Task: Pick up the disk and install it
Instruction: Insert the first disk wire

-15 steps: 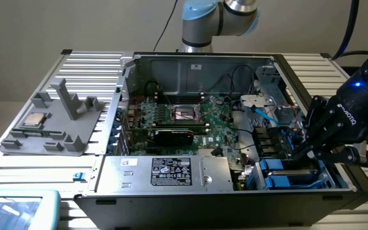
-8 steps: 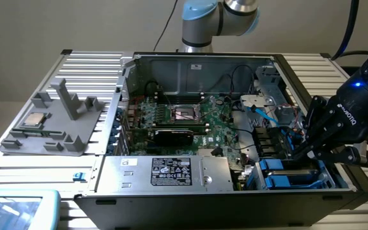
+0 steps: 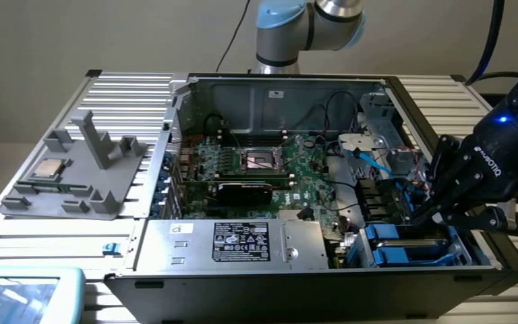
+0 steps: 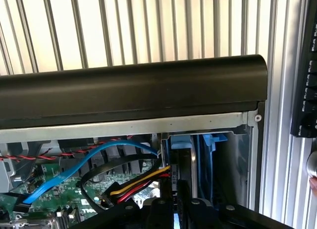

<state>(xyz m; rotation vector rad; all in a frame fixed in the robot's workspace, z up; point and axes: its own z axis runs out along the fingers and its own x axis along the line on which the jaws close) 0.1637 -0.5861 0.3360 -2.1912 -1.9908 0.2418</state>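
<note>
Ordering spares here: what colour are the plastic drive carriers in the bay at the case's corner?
Bright blue. The drive carriers show best in the exterior view.

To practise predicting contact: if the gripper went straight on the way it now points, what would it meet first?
Most likely the blue drive carriers in the bay of the case, just below the gripper; depth is unclear.

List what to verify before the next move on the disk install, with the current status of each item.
1. Case side open, bay reachable: ok.
2. Claw low at the drive bay, on the exterior view's right: ok.
3. Claw shut: ok.
4. Disk gripped in the claw: cannot tell.
5. Blue carrier fully seated in the bay: cannot tell.
6. Yellow and red wires clear of the slot: cannot tell; they end right beside it.
</note>
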